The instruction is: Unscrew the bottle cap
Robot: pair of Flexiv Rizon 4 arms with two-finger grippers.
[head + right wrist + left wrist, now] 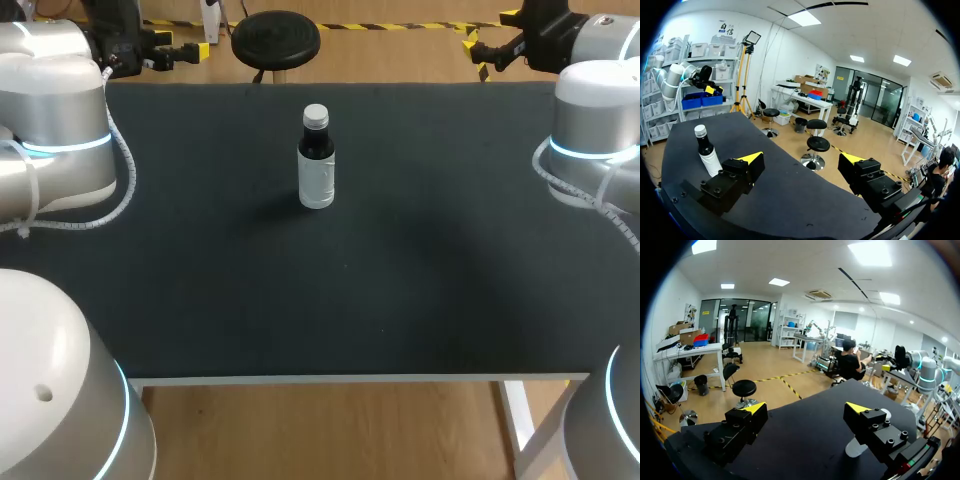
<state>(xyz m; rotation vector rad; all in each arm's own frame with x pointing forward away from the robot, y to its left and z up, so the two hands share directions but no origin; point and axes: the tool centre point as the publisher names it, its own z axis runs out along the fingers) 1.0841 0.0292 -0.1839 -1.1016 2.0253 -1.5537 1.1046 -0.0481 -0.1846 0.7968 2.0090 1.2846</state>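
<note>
A small dark bottle [316, 165] with a white label and a silver cap [316, 115] stands upright on the black table [420, 290], at the far middle. My left gripper [185, 47] hangs open past the far left edge, and my right gripper [488, 45] hangs open past the far right edge. Both are well apart from the bottle. In the left wrist view the open gripper [806, 410] holds nothing, and the bottle [856, 449] is mostly hidden behind one finger. In the right wrist view the bottle [707, 152] stands beside the open, empty gripper [802, 159].
My arms' large grey joints stand over the table's left [60, 130] and right [595, 130] sides. The table's white front edge [350, 379] runs across the near side.
</note>
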